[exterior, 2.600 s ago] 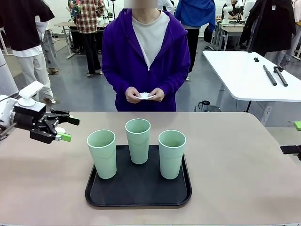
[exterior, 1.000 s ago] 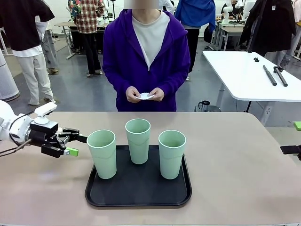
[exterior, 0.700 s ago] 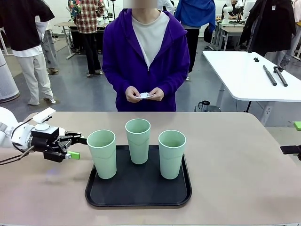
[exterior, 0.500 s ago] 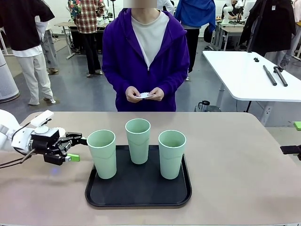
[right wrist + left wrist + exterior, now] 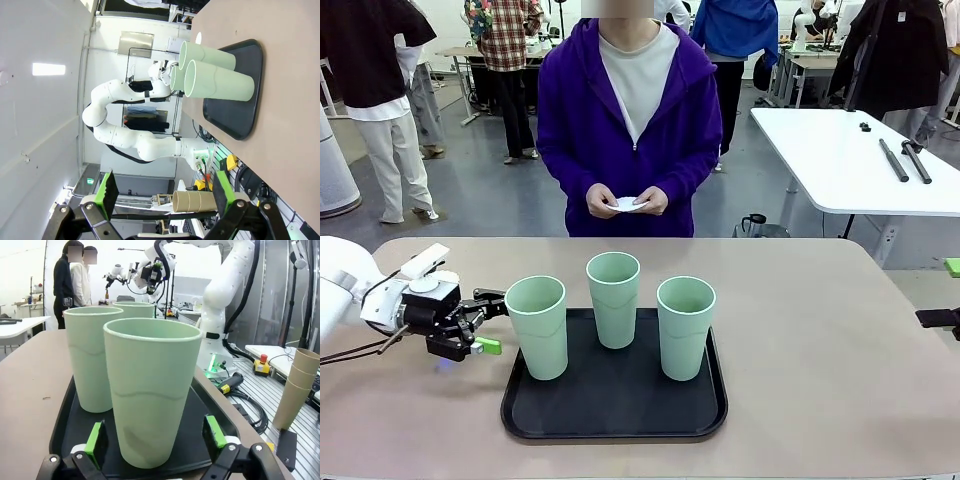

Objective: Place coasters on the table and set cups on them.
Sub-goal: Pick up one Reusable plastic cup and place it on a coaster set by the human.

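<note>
Front view: my left gripper (image 5: 496, 322) is spread at lower left, just beside the nearest cup (image 5: 537, 325) on the tray (image 5: 620, 420). The coasters (image 5: 630, 204) are in the person's hands, upper centre.

Left wrist view: the cup is mid-frame between my green pads (image 5: 95, 437). It looks like light, smooth, likely slippery plastic, so I'd grip mid-wall, gently.

Right wrist view: my right gripper (image 5: 162, 190) is spread and empty, with the cups (image 5: 215, 80) at upper right.

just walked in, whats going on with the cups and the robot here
Three green cups stand on a black tray on the table. The left gripper, open, is at the leftmost cup with a finger on each side of it, not yet closed. The right gripper hangs open off to the right, holding nothing. Across the table a person holds the white coasters in both hands; none is laid down yet.
</note>
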`<state>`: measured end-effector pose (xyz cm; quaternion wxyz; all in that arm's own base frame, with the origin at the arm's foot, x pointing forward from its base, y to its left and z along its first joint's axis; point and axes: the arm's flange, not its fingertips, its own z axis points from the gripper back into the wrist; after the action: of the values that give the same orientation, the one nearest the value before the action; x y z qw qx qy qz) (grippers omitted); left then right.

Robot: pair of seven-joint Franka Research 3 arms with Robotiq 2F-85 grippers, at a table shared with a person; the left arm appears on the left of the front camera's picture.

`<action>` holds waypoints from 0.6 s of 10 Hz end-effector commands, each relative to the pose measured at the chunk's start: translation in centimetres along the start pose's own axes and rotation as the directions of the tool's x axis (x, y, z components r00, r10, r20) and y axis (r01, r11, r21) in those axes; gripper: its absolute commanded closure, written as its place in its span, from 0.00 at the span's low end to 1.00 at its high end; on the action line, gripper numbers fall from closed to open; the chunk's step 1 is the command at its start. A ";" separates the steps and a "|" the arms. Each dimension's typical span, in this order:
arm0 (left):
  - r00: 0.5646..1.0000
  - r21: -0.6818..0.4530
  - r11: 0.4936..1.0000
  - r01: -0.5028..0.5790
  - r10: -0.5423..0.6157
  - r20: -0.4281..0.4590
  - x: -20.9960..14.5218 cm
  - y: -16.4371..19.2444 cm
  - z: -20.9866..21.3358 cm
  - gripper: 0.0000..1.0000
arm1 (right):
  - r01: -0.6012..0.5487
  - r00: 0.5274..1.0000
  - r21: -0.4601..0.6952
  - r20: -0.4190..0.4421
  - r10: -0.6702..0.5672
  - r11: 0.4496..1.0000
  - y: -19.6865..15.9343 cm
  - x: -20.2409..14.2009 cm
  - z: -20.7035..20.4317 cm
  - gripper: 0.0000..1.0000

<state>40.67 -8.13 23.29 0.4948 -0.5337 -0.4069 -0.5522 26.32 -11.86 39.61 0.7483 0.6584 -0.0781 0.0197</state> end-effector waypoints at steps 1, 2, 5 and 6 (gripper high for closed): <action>0.999 0.008 1.000 0.004 -0.003 -0.041 0.3 0.6 -0.8 0.00 | -0.002 1.000 0.011 0.006 0.002 1.000 0.2 0.1 0.0 0.00; 0.999 0.000 1.000 0.005 -0.005 -0.052 0.3 0.9 -1.1 0.00 | -0.002 1.000 0.011 0.006 0.002 1.000 0.2 0.1 0.0 0.00; 0.997 -0.004 1.000 0.028 -0.028 -0.070 0.7 2.2 -1.7 0.00 | -0.002 1.000 0.011 0.006 0.002 1.000 0.2 0.1 0.0 0.00; 0.997 -0.012 1.000 0.023 -0.023 -0.071 0.5 2.4 -1.9 0.00 | -0.002 1.000 0.011 0.006 0.002 1.000 0.2 0.1 0.0 0.00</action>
<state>42.22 -9.91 23.66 0.4942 -0.5131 -0.3944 -0.5805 26.32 -11.86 39.61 0.7483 0.6584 -0.0781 0.0197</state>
